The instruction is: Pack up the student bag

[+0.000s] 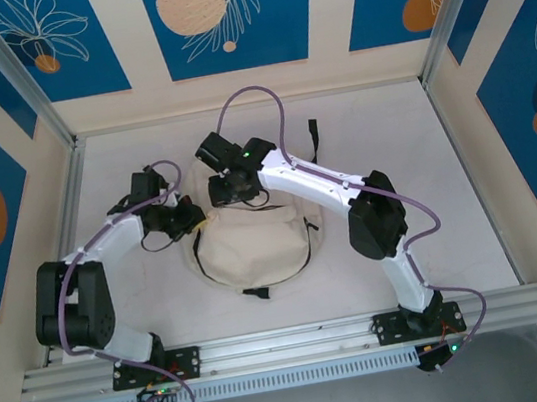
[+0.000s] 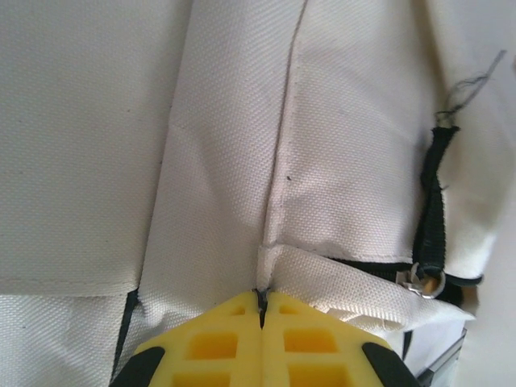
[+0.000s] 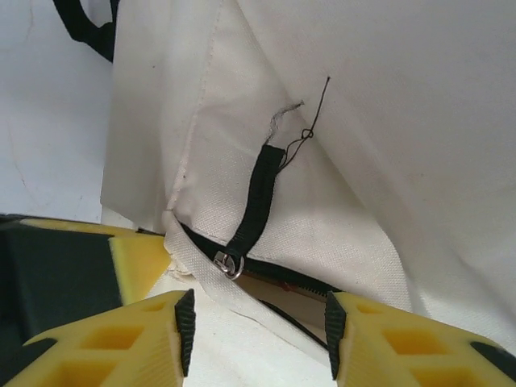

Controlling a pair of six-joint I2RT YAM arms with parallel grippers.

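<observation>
- Top external view: the student bag [image 1: 255,248] lies flat in the middle of the worktop [image 1: 391,142], with the left arm at its left side and the right arm reaching over its upper part from the right.
- Left hand [image 2: 262,300]: its fingers are pressed together at a canvas seam, apparently pinching a fold of the bag to steady it.
- Right hand [image 3: 258,314]: its fingers are spread to either side of the black zipper pull [image 3: 256,201] and touch neither the pull nor the cloth.
- The zipper [image 3: 278,274] gapes a little at this corner. Something brownish shows in the slit, but I cannot tell what it is.
- Judgement: the bag is braced and its opening is being worked, with the pull not gripped.
- I cannot tell whether the contents are already inside. If they are, closing the zip is what remains; otherwise the mouth must be opened wider before anything goes in.
</observation>
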